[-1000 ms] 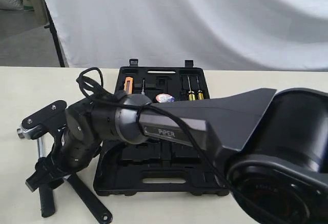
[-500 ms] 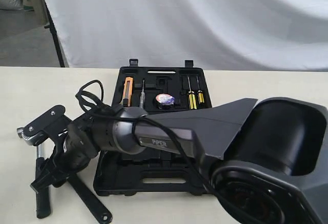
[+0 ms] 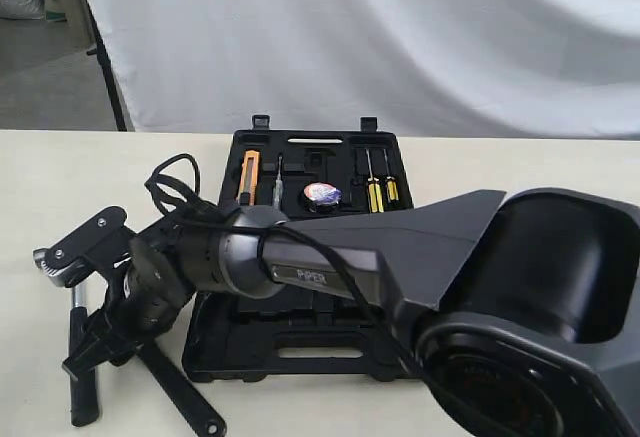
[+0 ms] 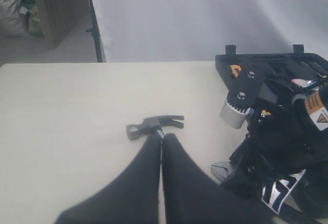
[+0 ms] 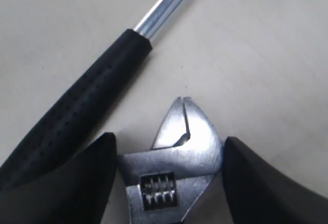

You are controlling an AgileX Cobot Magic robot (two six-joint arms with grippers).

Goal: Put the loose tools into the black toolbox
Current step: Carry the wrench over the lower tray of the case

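Note:
The black toolbox [image 3: 300, 352] lies open on the table, and the blue-white-red tape roll [image 3: 322, 194] sits in its far half. To its left lie the claw hammer [image 3: 83, 377] and the adjustable wrench [image 3: 180, 397]. My right gripper [image 3: 100, 342] reaches across to them. In the right wrist view my right gripper [image 5: 169, 142] has a finger against each side of the wrench head [image 5: 174, 162], next to the hammer's handle [image 5: 77, 116]. My left gripper [image 4: 162, 134] is shut and empty, with the hammer head [image 4: 154, 125] beyond its tips.
An orange-handled tool [image 3: 249, 172] and two yellow-handled screwdrivers [image 3: 380, 189] sit in the far half of the toolbox. A white backdrop [image 3: 400, 37] hangs behind the table. The right arm's large body [image 3: 520, 287] covers the near right of the exterior view.
My right gripper has dropped lower over the wrench head. The wrench's handle end has shifted slightly toward the right. The hammer's handle has shifted slightly to the left.

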